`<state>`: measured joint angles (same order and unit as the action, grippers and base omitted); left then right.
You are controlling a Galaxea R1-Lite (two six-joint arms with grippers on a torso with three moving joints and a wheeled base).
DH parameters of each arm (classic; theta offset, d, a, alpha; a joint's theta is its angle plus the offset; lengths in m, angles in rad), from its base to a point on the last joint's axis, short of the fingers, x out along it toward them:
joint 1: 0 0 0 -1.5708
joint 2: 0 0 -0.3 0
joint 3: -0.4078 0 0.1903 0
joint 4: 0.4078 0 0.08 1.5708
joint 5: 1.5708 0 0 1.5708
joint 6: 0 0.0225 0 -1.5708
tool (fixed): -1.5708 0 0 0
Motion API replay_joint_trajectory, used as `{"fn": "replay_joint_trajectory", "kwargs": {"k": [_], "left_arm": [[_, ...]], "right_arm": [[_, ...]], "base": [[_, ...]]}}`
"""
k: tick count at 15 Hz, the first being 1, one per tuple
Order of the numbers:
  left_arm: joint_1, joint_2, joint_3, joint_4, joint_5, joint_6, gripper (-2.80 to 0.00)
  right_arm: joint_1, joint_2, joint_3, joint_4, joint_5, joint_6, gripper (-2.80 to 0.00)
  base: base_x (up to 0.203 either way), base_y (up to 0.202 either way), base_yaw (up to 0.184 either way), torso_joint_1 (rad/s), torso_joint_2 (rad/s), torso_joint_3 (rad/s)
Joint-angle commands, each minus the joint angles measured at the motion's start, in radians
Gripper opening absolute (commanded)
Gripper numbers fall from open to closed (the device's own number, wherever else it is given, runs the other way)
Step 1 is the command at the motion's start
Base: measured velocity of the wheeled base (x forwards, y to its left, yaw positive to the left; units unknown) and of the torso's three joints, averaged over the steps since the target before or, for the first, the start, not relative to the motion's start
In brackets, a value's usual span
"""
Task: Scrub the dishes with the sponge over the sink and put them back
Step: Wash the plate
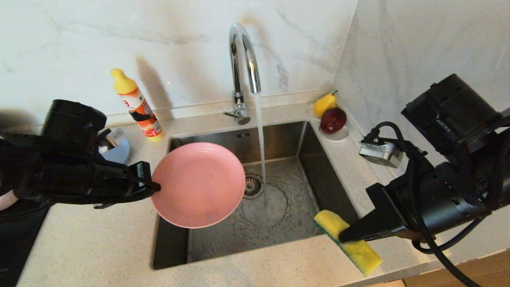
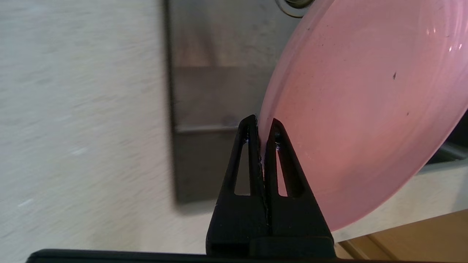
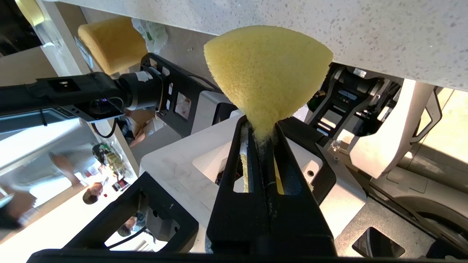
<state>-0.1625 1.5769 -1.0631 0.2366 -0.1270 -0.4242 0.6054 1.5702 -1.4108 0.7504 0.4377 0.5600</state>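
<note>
My left gripper [image 1: 154,185] is shut on the rim of the pink plate [image 1: 198,185], holding it tilted over the left half of the sink [image 1: 279,207]. In the left wrist view the plate [image 2: 365,109] fills the right side, its edge pinched between my fingers [image 2: 252,146]. My right gripper [image 1: 343,238] is shut on the yellow sponge [image 1: 350,245] with its green side, above the sink's front right corner. The sponge [image 3: 267,69] bulges out past the fingertips in the right wrist view. A blue-grey plate [image 1: 117,149] lies on the counter behind my left arm.
The tap [image 1: 244,59] runs a stream of water into the sink near the drain [image 1: 252,185]. An orange detergent bottle [image 1: 137,105] stands at the back left. A white saucer [image 1: 336,135] with a pear and a red fruit sits at the back right corner.
</note>
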Motion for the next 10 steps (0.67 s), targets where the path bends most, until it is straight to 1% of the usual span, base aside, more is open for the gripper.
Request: {"fn": "replay_joint_trajectory", "kwargs": {"k": [1, 3, 5, 7, 10], "left_arm": [[-0.047, 0.098, -0.048, -0.004, 0.007, -0.03, -2.8], [-0.07, 0.158, -0.083, -0.023, 0.054, -0.044, -2.8], [-0.09, 0.209, -0.108, -0.085, 0.09, -0.063, -2.8], [-0.109, 0.258, -0.133, -0.132, 0.095, -0.071, -2.8], [-0.138, 0.32, -0.205, -0.144, 0.096, -0.096, -2.8]], "right_arm": [[-0.003, -0.008, 0.009, 0.004, 0.003, 0.004, -2.8], [-0.003, -0.002, 0.009, 0.004, 0.003, 0.003, -2.8], [-0.003, 0.002, 0.002, 0.004, 0.004, 0.003, -2.8], [-0.003, -0.002, 0.0, 0.003, 0.004, 0.003, -2.8], [-0.003, -0.012, 0.004, 0.003, 0.003, 0.001, -2.8]], "base": [[0.0, 0.0, 0.0, 0.0, 0.0, 0.0], [0.0, 0.0, 0.0, 0.0, 0.0, 0.0], [0.0, 0.0, 0.0, 0.0, 0.0, 0.0], [0.0, 0.0, 0.0, 0.0, 0.0, 0.0], [0.0, 0.0, 0.0, 0.0, 0.0, 0.0]]}}
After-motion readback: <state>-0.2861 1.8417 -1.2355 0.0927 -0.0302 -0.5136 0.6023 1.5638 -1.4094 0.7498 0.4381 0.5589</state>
